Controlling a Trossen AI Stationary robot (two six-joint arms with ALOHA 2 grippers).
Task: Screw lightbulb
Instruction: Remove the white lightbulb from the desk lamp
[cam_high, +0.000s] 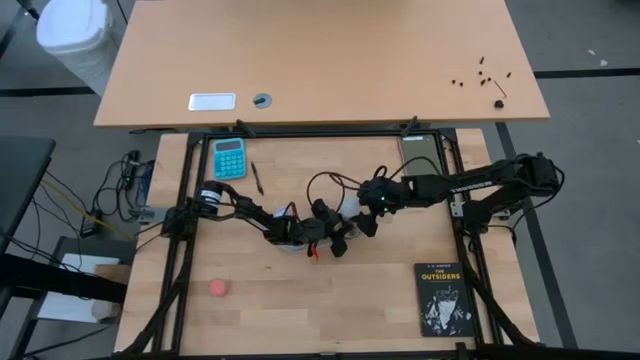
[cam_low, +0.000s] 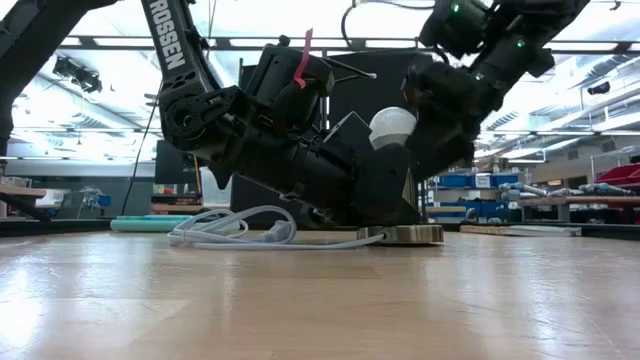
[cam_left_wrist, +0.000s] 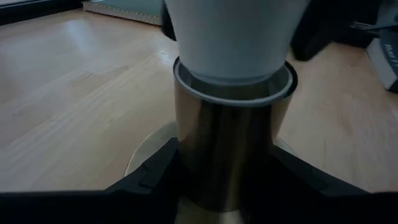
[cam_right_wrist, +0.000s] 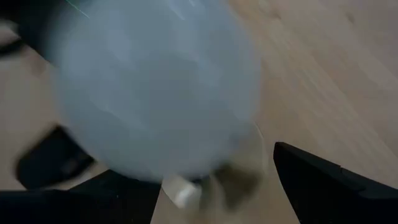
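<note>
My left wrist view shows what the high view hides: the lightbulb (cam_left_wrist: 231, 37) stands upright in the brassy socket (cam_left_wrist: 231, 149), neck down, dome up. My left gripper (cam_left_wrist: 227, 177) is closed on that socket, one finger on each side. In the low view my right gripper (cam_low: 440, 120) is at the dome (cam_low: 393, 125); I cannot tell how wide those fingers are. A white cord (cam_low: 235, 232) lies beside my left fingers.
</note>
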